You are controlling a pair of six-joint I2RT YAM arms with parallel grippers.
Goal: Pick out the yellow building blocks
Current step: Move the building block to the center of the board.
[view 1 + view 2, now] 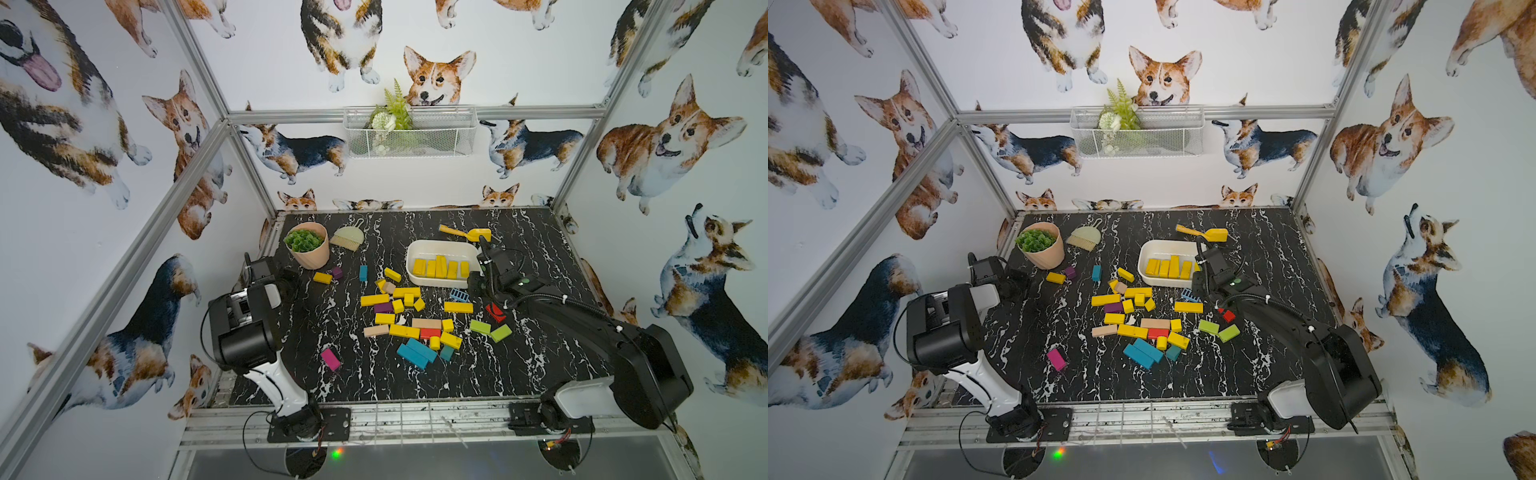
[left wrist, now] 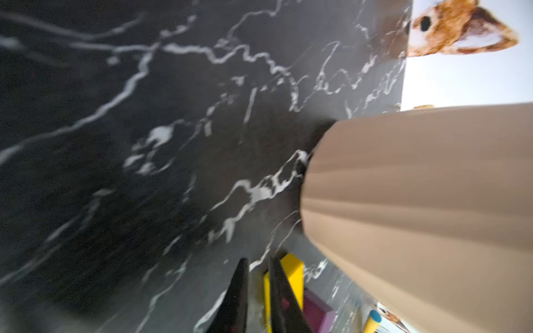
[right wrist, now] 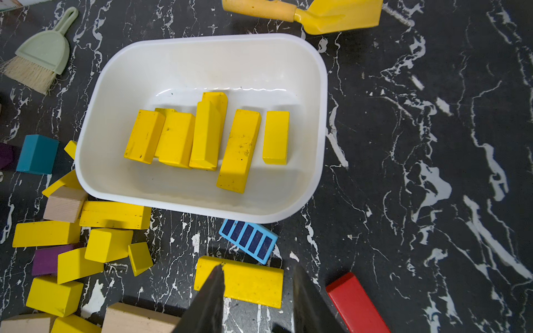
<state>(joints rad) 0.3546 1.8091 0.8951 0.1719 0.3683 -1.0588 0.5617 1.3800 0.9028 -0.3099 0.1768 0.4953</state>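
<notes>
Inside smooth white rounded tub: scuffed rectangular yellow blocks

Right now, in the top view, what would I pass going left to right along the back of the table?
Plant pot → little brush → white tub. The yellow shovel overlaps the tub, so I skip it.

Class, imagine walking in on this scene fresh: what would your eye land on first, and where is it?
The corgi wallpaper covering the walls grabs attention first. Next comes the bright scatter of coloured blocks in the middle of the black marble table, and the white tub just beyond it, holding a row of yellow building blocks.
</notes>
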